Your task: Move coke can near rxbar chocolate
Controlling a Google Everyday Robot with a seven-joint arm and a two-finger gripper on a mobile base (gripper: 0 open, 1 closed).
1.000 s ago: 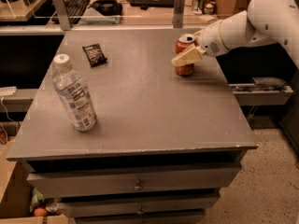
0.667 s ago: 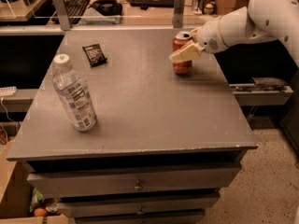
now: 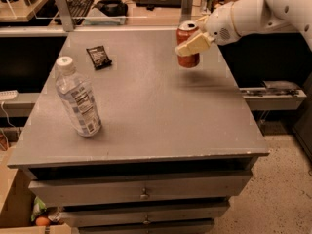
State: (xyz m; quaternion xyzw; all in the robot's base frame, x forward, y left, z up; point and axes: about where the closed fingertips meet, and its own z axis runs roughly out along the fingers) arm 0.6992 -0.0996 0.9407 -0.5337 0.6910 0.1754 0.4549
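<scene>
The gripper [image 3: 189,44] is up at the far right part of the gray table [image 3: 156,111], at the end of a big white arm [image 3: 253,13] that comes in from the right. Its pale fingers [image 3: 194,43] are pinching the coke can [image 3: 187,33] around its middle; one finger lies across the front of the can and the other is hidden behind it. The can stands upright, red with a silver top. It looks to be held a little above the table, with a dark shadow on the table under it. The rxbar chocolate [image 3: 99,56] lies flat on the far left part of the table, well apart from the can. A clear plastic bottle [image 3: 78,99] with a white cap stands near the left edge, closer to the front, leaning a bit. Under the table top there are drawers [image 3: 141,191]. Behind the table sits a desk with a black keyboard [image 3: 80,4].
</scene>
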